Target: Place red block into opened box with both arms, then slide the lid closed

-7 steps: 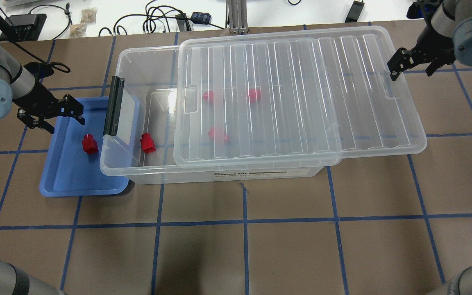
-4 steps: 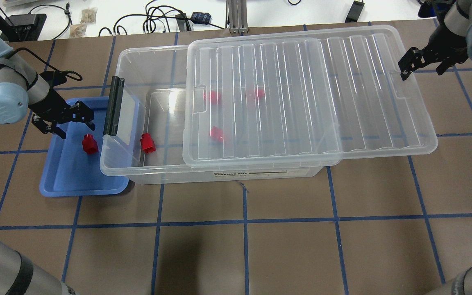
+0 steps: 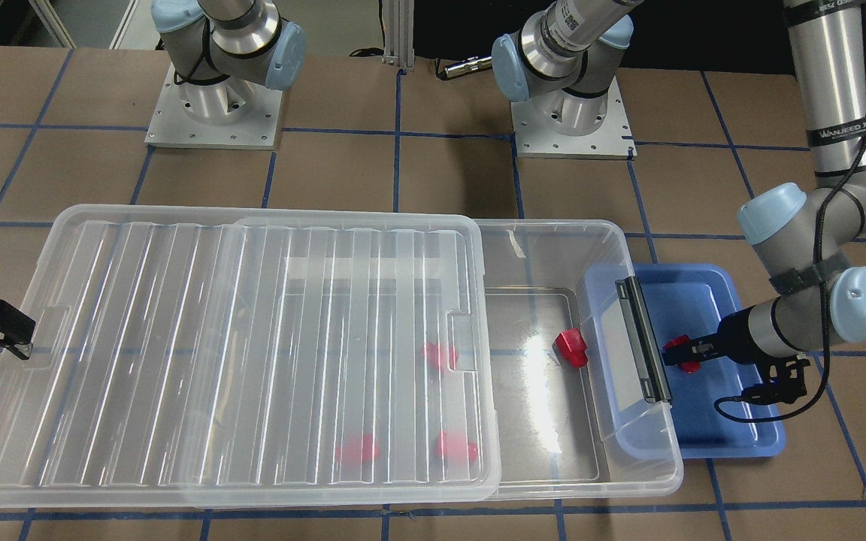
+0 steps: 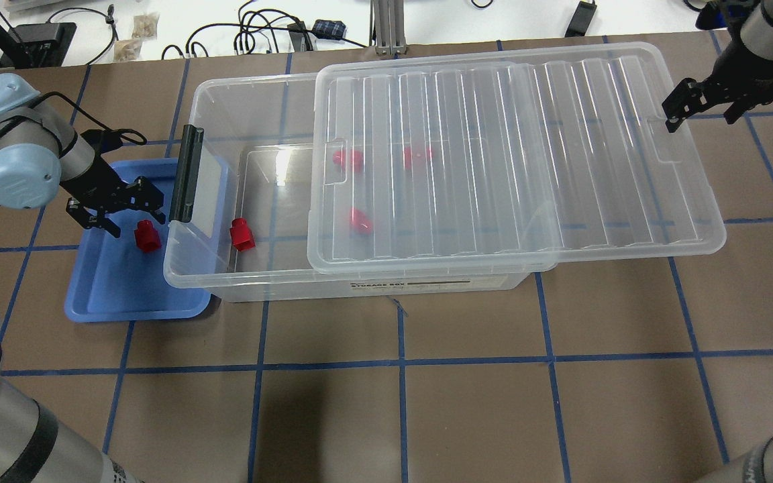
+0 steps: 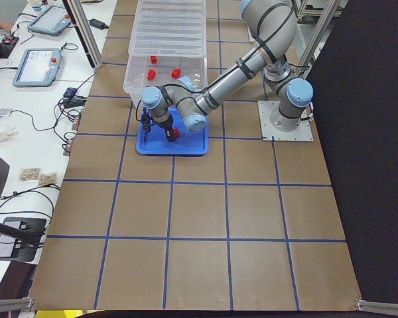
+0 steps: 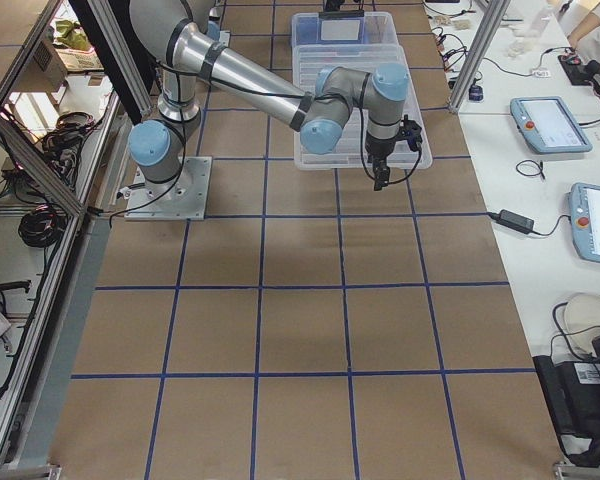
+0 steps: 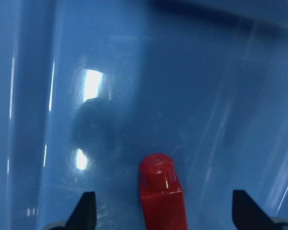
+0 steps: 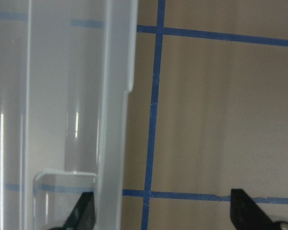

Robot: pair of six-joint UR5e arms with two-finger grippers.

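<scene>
A red block [image 4: 147, 236] lies in the blue tray [image 4: 125, 295]. My left gripper [image 4: 125, 211] hangs open just over it; in the left wrist view the red block [image 7: 161, 191] lies between the two spread fingertips [image 7: 84, 213]. The clear box [image 4: 259, 282] holds one uncovered red block [image 4: 242, 235] near its black latch [image 4: 185, 174] and three more under the lid [image 4: 514, 154]. The lid rests on the box, shifted right past its end. My right gripper [image 4: 702, 107] stands open at the lid's right short end, with the lid's rim [image 8: 115, 120] beside one finger.
The blue tray sits against the box's latch end. Cables and small devices [image 4: 279, 33] lie on the white bench beyond the table's far edge. Brown table with blue tape lines [image 4: 400, 362] spreads in front of the box.
The lid has slid to the right, uncovering more of the box, and my right gripper moved right with it. My left gripper has come down over the tray towards the red block.
</scene>
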